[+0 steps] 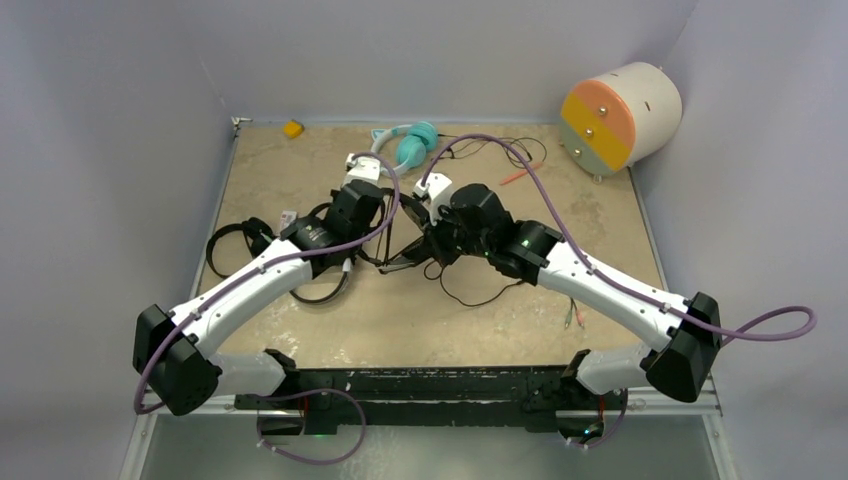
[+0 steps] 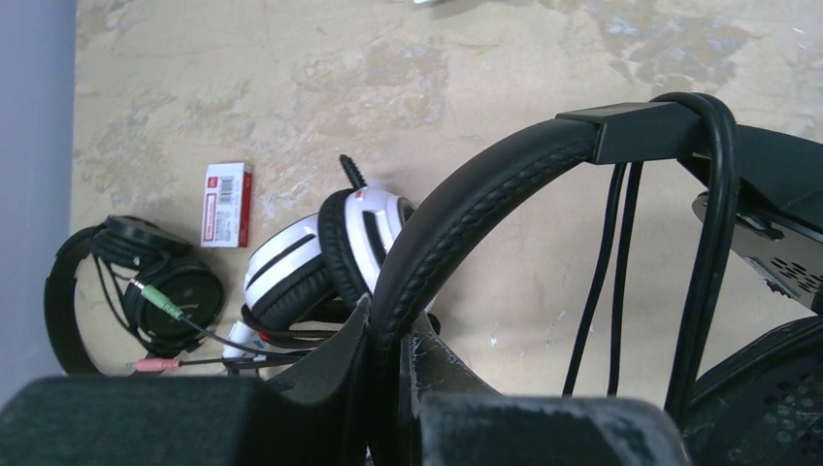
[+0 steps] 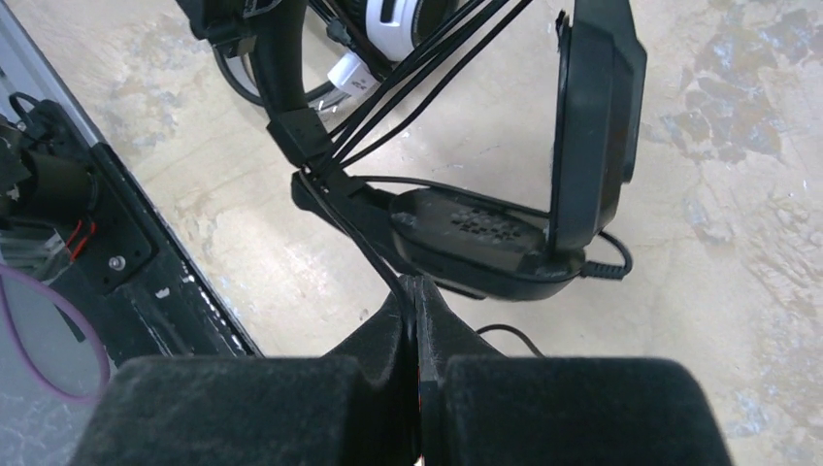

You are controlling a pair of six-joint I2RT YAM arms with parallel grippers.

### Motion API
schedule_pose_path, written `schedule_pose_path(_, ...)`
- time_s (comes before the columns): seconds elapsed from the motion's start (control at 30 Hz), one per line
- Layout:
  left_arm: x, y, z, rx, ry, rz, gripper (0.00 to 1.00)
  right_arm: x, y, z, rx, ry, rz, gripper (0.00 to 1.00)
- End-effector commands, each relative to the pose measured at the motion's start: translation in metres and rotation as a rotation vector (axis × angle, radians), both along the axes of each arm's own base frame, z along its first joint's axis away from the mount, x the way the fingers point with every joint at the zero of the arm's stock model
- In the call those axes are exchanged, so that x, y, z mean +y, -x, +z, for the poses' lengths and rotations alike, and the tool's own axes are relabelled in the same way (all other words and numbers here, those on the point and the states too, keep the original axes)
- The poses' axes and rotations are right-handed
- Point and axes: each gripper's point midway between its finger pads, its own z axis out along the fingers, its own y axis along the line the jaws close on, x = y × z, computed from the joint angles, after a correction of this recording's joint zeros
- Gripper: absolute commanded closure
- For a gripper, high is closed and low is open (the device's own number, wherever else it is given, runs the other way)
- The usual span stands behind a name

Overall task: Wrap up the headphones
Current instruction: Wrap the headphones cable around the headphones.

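Clamping the padded band of the black headset (image 2: pixel 466 204) in my left pincer (image 2: pixel 390 332), I hold it at the middle of the table (image 1: pixel 620 220). My right pincer (image 3: pixel 415 291) is pinched shut on its thin cable (image 3: pixel 359 233), just beside an ear cup (image 3: pixel 592 126). Several strands of that cable run taut across the band, and more loops hang over the slider.

Walls close the table in at the left and back. The white-and-black headset (image 2: pixel 320 257) and the all-black headset (image 2: pixel 126 291) lie close under my left arm, with a small red-and-white box (image 2: pixel 226 204) beside them. The teal headset (image 1: pixel 410 145) sits at the back edge, with a red stick (image 1: pixel 520 175) near it. The barest floor is to the right, crossed only by loose cable.
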Motion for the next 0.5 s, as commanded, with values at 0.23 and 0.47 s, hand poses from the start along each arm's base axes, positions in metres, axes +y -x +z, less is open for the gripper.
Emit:
schedule_pose_path(0.23, -0.026, 0.009, 0.013, -0.024, 0.034, -0.222, 1.00, -0.016, -0.008, 0.041, -0.095, -0.004, 0.003, 1.00)
schedule_pose_path(0.47, -0.037, 0.020, -0.005, 0.049, -0.030, -0.368, 1.00, -0.021, -0.018, 0.054, -0.175, 0.058, 0.023, 1.00)
